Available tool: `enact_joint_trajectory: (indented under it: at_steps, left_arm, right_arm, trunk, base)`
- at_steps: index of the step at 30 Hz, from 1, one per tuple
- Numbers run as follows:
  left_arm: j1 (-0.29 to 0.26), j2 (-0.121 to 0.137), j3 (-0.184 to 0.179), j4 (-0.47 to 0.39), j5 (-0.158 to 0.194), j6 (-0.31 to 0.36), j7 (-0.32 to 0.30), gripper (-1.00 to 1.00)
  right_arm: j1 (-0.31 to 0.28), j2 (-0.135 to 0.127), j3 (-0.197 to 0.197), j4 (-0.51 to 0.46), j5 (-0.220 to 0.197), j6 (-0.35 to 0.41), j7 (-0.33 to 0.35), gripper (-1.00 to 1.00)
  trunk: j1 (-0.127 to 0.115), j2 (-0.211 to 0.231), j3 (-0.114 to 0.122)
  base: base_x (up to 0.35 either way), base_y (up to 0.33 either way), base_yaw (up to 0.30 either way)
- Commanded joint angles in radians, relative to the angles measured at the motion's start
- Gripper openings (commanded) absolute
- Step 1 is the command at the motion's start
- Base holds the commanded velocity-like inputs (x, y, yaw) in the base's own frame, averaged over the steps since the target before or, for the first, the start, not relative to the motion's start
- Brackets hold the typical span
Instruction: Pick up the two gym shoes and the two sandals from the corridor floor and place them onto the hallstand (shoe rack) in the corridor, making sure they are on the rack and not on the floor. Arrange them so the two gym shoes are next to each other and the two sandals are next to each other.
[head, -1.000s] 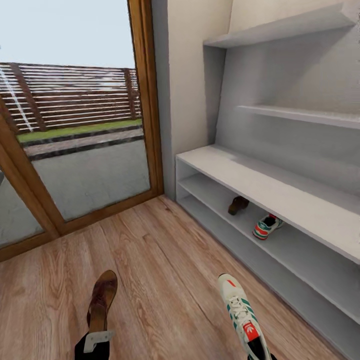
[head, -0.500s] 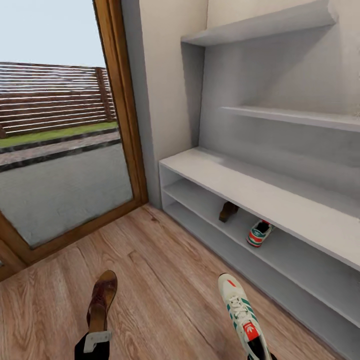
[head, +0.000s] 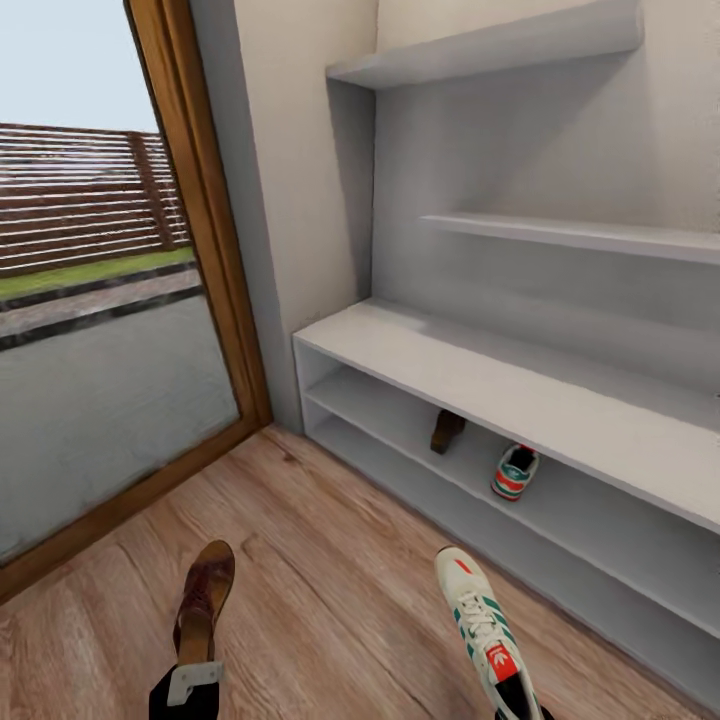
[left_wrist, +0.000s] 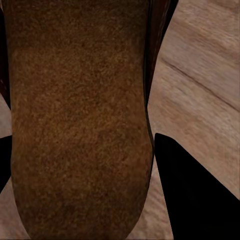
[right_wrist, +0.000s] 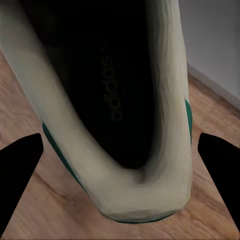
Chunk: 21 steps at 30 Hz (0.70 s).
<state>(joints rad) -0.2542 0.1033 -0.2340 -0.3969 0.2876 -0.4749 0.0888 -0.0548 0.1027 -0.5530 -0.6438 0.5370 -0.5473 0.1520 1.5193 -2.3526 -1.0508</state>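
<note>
My left gripper (head: 190, 688) is shut on the heel end of a brown sandal (head: 205, 597), held over the corridor floor (head: 330, 560). In the left wrist view the sandal (left_wrist: 80, 115) lies between the black fingers (left_wrist: 195, 200). My right gripper (head: 520, 703) is shut on the heel of a white gym shoe (head: 478, 615) with green stripes. Up close, that gym shoe (right_wrist: 165, 115) shows its dark inside. The hallstand (head: 520, 385) stands ahead on the right. On the shelf just under its bench top sit the other sandal (head: 446, 430) and the other gym shoe (head: 514, 472), a short gap apart.
A wood-framed glass door (head: 200, 250) fills the left, with a paved yard and slatted fence outside. A white wall strip (head: 300, 200) separates the door from the hallstand. Floating shelves (head: 580, 235) hang above the bench top. Open plank floor lies between me and the rack.
The whole view has swung to the right, so the door slid left and the hallstand came nearer the middle. Both held shoes keep their places in the picture.
</note>
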Motion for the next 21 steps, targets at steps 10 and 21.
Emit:
enact_joint_trajectory:
  at_steps: [10,21]
  left_arm:
    - [0.0,0.001,-0.008,-0.001,0.001,-0.002,0.009,-1.0]
    - [0.0,0.001,-0.008,0.0,-0.001,-0.002,0.009,-1.0]
  right_arm:
    - [-0.001,0.002,-0.008,-0.001,0.004,-0.004,0.009,-1.0]
    - [-0.001,0.002,-0.008,-0.001,0.004,-0.004,0.009,-1.0]
  trunk:
    - [0.0,0.0,-0.001]
    - [0.0,0.0,-0.001]
  base:
    - [0.185,0.286,-0.264]
    - [0.181,0.29,-0.264]
